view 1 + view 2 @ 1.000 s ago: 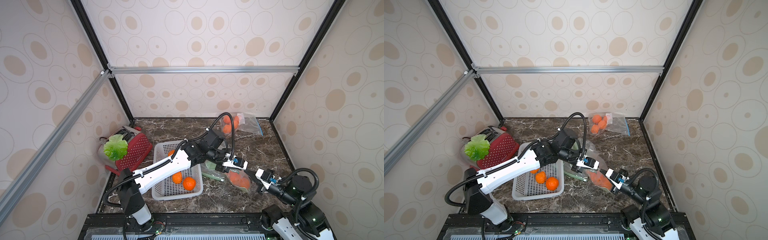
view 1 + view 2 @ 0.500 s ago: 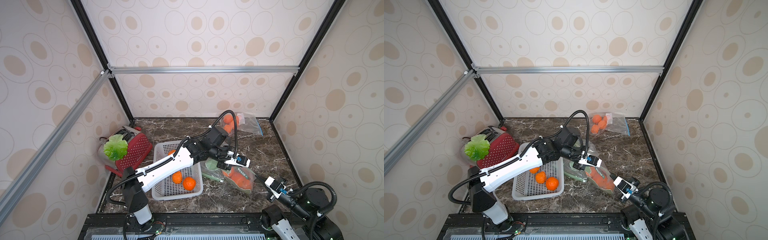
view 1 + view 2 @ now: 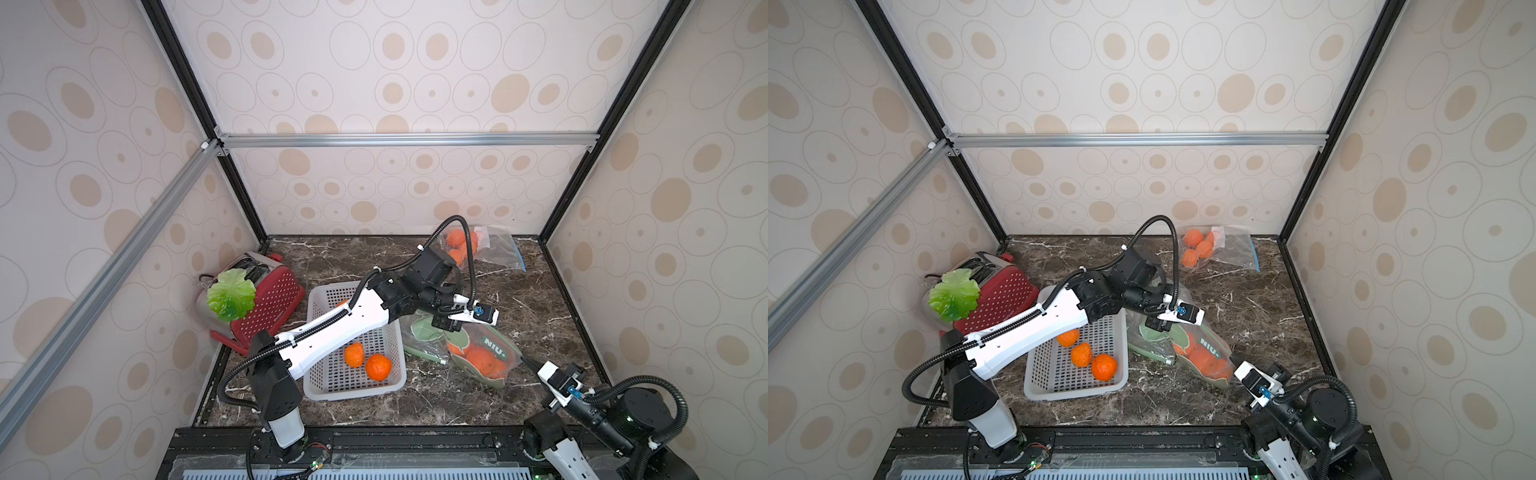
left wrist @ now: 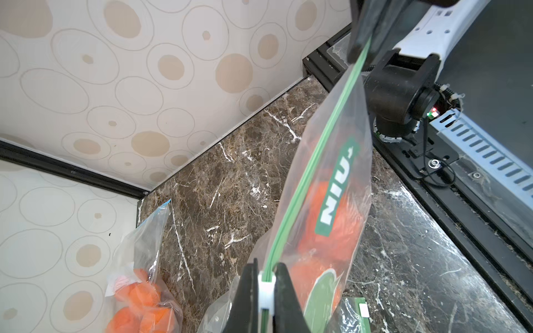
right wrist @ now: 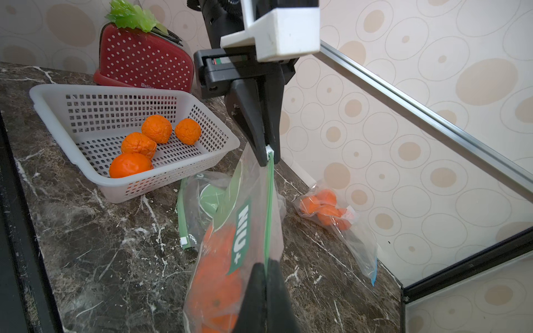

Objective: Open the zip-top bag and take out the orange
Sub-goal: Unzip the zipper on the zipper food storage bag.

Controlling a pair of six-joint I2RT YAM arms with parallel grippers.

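The zip-top bag (image 3: 484, 357) (image 3: 1204, 353) is clear with a green zip and a green printed label, and it has orange fruit (image 5: 216, 274) inside. It hangs stretched between my two grippers, right of the basket. My left gripper (image 4: 266, 276) (image 3: 446, 324) is shut on the white slider (image 5: 269, 149) at one end of the zip. My right gripper (image 5: 266, 265) (image 3: 524, 360) is shut on the bag's other top corner, nearer the front right. The green zip (image 4: 317, 158) runs taut between them.
A white basket (image 3: 353, 390) holding several oranges stands left of the bag. An empty green-zip bag (image 3: 419, 336) lies between them. A second clear bag of oranges (image 3: 478, 245) lies at the back right. A red toaster (image 3: 270, 299) with a green leaf stands at the left wall.
My right gripper has drawn back toward the front right with the bag corner, pulling the bag taut. The left gripper has shifted slightly toward the back, still on the slider.
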